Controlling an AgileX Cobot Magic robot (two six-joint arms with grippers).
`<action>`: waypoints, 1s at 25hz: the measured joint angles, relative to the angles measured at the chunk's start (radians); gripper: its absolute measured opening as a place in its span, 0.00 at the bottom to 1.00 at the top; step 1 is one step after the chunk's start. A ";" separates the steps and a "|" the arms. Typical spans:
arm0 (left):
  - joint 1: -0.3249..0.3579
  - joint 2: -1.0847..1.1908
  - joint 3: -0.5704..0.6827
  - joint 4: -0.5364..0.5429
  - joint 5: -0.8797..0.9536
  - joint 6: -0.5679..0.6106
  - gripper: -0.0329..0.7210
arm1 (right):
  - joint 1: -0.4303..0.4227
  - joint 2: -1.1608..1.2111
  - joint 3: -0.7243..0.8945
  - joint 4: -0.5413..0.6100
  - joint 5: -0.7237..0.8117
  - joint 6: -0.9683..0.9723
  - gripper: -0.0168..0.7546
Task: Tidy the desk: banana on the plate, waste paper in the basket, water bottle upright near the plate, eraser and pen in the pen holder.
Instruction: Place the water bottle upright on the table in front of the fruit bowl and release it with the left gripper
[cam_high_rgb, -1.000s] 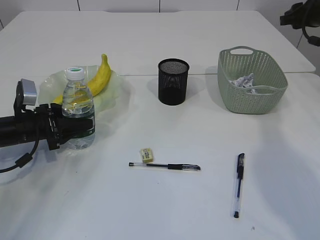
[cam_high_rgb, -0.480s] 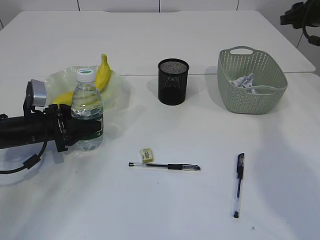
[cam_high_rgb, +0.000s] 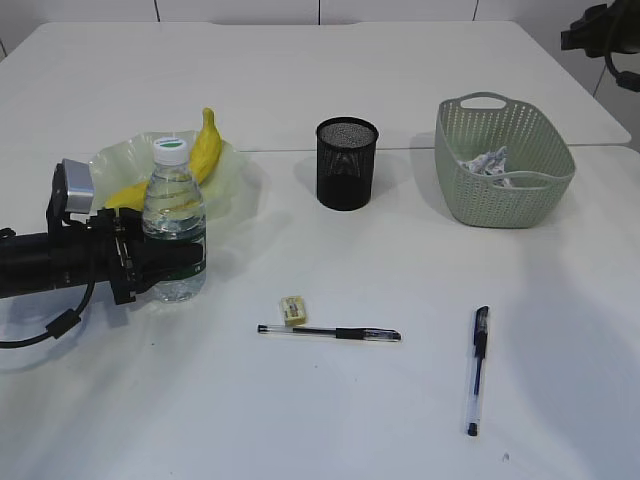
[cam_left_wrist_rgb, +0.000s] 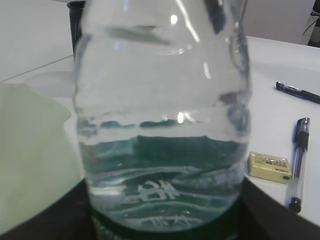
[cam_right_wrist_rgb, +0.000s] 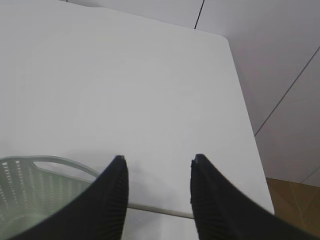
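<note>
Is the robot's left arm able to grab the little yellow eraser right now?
Probably not yet: the left gripper is clamped around the water bottle. The eraser lies unblocked on the table, so it must let go first.

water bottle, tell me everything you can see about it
The water bottle is clear ribbed plastic with a white cap and a dark green label band low down, partly filled with water. It stands upright at the front edge of the pale green plate, just ahead of the banana. The left gripper clasps its lower body from the left.
</note>
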 joint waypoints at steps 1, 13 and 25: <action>0.000 0.000 0.000 0.000 0.000 0.000 0.58 | 0.000 0.000 0.000 0.000 0.000 0.000 0.43; 0.000 0.000 -0.007 0.007 -0.002 0.000 0.59 | 0.000 0.000 0.000 0.000 0.000 0.000 0.43; 0.000 0.006 -0.028 0.018 -0.018 -0.012 0.65 | 0.000 0.000 0.000 0.000 -0.001 0.000 0.43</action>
